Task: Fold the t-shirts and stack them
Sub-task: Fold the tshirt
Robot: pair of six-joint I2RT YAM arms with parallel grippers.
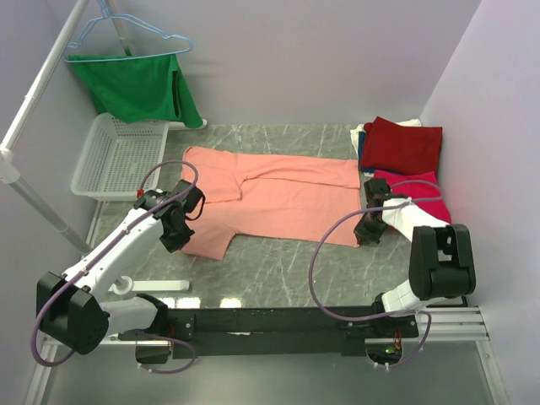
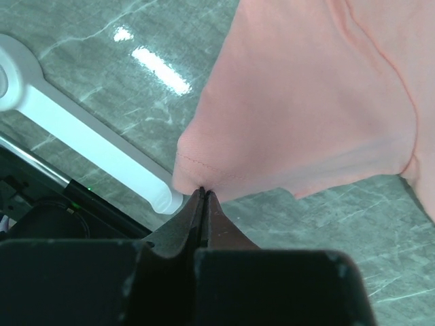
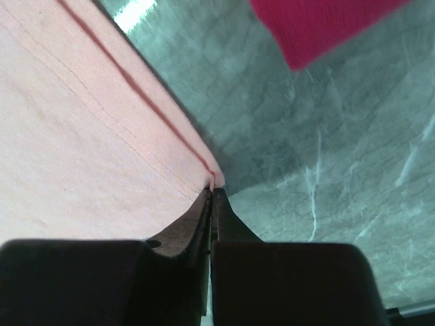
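A salmon-pink t-shirt lies spread across the marble table, partly folded along its length. My left gripper is shut on its near left corner; in the left wrist view the jaws pinch the cloth's hem. My right gripper is shut on the near right corner of the same shirt, its closed tips biting the hem. A dark red t-shirt lies folded at the back right. A crimson-pink t-shirt lies folded in front of it, its corner showing in the right wrist view.
A white mesh basket stands at the back left. Above it a green garment hangs on a light-blue wire hanger from a white rail. A white bracket lies near the left arm's base.
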